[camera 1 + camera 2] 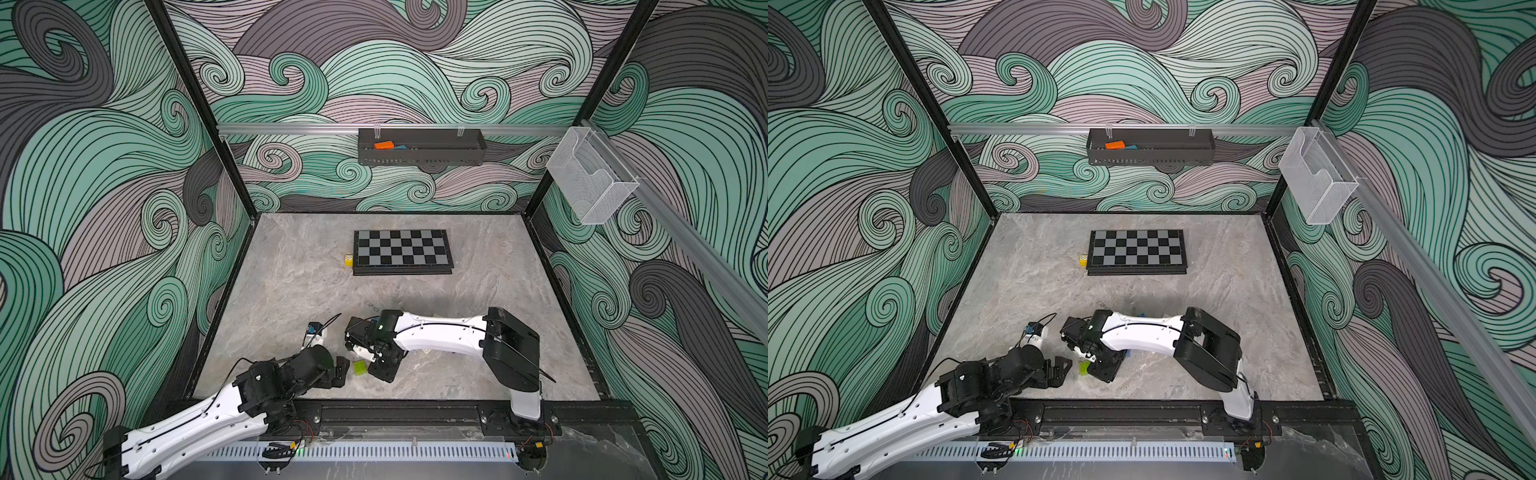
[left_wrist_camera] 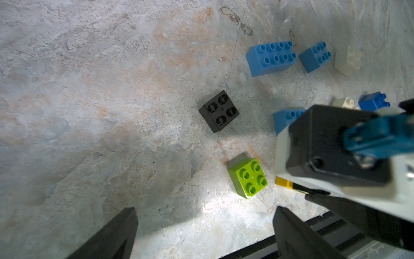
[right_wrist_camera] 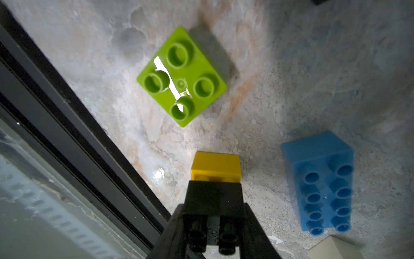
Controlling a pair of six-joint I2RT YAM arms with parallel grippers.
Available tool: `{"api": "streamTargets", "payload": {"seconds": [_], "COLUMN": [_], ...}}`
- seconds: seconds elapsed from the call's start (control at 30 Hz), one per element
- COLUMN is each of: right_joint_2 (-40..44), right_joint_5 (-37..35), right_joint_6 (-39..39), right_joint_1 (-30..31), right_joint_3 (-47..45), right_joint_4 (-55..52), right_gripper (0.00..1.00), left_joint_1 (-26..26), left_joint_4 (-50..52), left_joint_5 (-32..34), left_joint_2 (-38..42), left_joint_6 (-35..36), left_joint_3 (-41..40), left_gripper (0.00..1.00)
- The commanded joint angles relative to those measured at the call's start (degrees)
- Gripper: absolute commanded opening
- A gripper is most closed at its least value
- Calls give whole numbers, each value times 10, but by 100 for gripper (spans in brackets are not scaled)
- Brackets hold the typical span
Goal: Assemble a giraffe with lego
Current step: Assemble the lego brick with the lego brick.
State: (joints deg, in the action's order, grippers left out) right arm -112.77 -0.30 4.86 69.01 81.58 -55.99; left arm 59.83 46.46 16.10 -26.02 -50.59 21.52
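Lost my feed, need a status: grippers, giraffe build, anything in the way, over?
Left gripper open, empty. Right gripper shut on black brick, yellow brick joined. Green brick loose between them; blue bricks unused.

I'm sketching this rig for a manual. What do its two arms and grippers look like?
Both arms match: the left arm and right arm have smooth white curved links between chunky black joints, with a thin black cable running along each. The left gripper and right gripper are black with flat, tapering fingers. A small green light glows at the right wrist.

Marble table [image 1: 291, 291], chessboard [image 1: 402, 249], die [image 1: 348, 260], scattered lego [image 2: 247, 177]
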Motion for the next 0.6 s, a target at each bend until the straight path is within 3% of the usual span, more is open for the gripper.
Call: {"api": "streamTargets", "payload": {"seconds": [0.0, 0.57], "right_joint_2": [-39, -38], "right_joint_5": [-13, -9], "right_joint_6": [-2, 12], "right_joint_1": [-11, -11], "right_joint_3": [-11, -7], "right_joint_4": [-15, -16], "right_gripper": [23, 33], "left_joint_1": [5, 5], "left_joint_4": [5, 1], "left_joint_5": [11, 10], "left_joint_2": [5, 3], "left_joint_6": [1, 4], "left_joint_3": [2, 1], "left_gripper": [99, 99]}}
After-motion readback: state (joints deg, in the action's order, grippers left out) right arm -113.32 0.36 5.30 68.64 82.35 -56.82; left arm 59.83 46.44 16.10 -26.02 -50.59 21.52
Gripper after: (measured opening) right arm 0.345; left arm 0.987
